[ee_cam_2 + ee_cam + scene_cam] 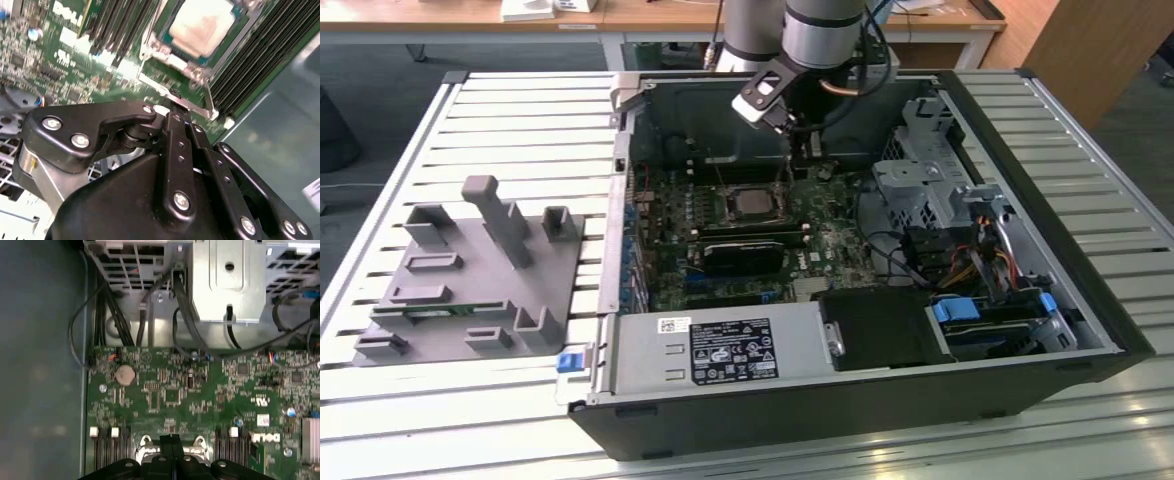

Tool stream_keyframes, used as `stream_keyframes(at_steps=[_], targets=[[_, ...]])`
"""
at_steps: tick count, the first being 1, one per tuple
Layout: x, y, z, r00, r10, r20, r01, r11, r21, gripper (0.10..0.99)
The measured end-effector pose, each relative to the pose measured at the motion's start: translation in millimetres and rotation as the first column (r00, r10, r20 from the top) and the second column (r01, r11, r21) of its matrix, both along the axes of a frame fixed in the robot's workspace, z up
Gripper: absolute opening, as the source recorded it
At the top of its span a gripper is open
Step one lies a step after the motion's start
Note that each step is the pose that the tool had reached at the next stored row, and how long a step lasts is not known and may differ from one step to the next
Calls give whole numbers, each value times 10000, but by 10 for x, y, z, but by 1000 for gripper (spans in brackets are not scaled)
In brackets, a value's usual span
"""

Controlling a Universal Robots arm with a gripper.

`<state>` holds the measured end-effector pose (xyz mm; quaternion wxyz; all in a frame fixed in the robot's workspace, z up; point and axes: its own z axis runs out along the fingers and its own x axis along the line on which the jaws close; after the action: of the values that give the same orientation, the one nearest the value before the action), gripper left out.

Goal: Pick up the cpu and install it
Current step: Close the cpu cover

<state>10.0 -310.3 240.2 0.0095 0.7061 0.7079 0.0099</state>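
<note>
Exterior view first, from left to right: at the frame's left you see a grey fixture block (pixel 460 270) on the slatted table (pixel 520 120), well apart from the work. At the centre stands the open computer case (pixel 854 400), with the green motherboard (pixel 720 250) inside it. The cpu (pixel 750 203) lies in the socket frame (pixel 744 203) on that board, a little above the frame's middle. Just up and right of it, the gripper (pixel 797 137) hangs from the arm, over the board's far edge. To the right are the drive cage (pixel 927 185) and a bundle of cables (pixel 961 270).

In the second wrist view you see the cpu (pixel 202 25) at the top centre, its pale metal top sitting flat inside the socket frame (pixel 170 65), with the fingers (pixel 172 150) below it in the frame. They look drawn together with nothing between them, and they do not touch the chip.

Judging from this, the placing step looks done and the chip sits in its seat. The next move calls for care: check that the chip lies level and use the fingers to close the socket's thin lever (pixel 172 95).
</note>
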Motion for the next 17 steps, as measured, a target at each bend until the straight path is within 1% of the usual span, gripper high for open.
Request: stream_keyframes(at_steps=[3,6,11,17], targets=[[-81,0,-1,10000,0,0,0,10000,0,106],[-120,1,-16,10000,0,0,0,10000,0,106],[-221,0,-78,10000,0,-1,0,10000,-1,106],[-382,0,-135,10000,0,0,0,10000,-1,106]])
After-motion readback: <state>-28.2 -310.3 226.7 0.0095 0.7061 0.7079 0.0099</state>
